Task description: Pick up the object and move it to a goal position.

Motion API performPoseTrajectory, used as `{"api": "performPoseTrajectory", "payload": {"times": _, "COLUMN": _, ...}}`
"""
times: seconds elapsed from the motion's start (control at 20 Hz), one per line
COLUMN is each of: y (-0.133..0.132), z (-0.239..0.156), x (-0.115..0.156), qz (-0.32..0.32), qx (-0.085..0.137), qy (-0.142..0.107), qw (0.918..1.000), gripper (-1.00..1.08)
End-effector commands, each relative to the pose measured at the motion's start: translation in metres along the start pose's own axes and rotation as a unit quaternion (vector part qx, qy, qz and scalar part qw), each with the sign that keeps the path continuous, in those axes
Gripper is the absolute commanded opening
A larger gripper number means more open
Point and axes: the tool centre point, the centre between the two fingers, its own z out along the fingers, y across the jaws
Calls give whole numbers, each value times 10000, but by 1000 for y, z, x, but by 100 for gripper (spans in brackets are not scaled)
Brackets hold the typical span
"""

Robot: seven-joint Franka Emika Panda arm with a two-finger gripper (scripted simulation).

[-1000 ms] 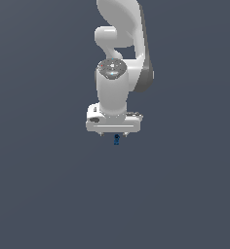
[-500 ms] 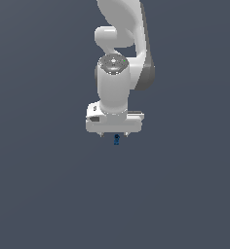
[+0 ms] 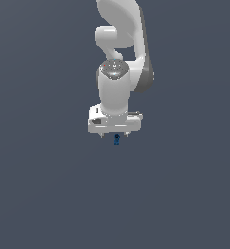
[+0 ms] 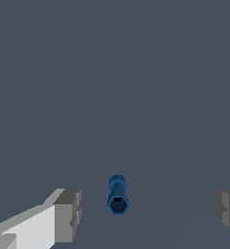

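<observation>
The object (image 3: 116,140) is a tiny dark-blue knobbly peg, standing just under the white gripper (image 3: 114,135) in the exterior view. In the wrist view the object (image 4: 118,197) shows end-on between the two grey fingertips, closer to one fingertip (image 4: 68,214) than to the other. The gripper (image 4: 148,214) is open, with its fingers set wide apart. Neither finger touches the peg. The arm hangs straight down over the peg from above.
A plain dark grey-blue surface fills both views, with no other objects, edges or containers in sight.
The arm's wrist has shifted only slightly over the object. The peg has stayed in place and the fingers remain apart.
</observation>
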Motion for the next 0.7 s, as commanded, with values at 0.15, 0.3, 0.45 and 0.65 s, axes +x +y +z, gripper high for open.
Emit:
{"api": "performPoseTrajectory", "payload": {"times": 0.15, "y": -5, "z": 26, "x": -19, "qz": -472, "qx": 10, "qy": -56, "qw": 9989, "gripper": 100}}
{"api": "performPoseTrajectory", "payload": {"times": 0.3, "y": -8, "z": 42, "x": -32, "qz": -785, "qx": 21, "qy": -90, "qw": 9969, "gripper": 100}}
{"api": "performPoseTrajectory", "payload": {"times": 0.45, "y": -11, "z": 55, "x": -43, "qz": -1030, "qx": 33, "qy": -115, "qw": 9946, "gripper": 100}}
{"api": "performPoseTrajectory", "payload": {"times": 0.65, "y": -14, "z": 65, "x": -54, "qz": -1247, "qx": 45, "qy": -137, "qw": 9921, "gripper": 100}}
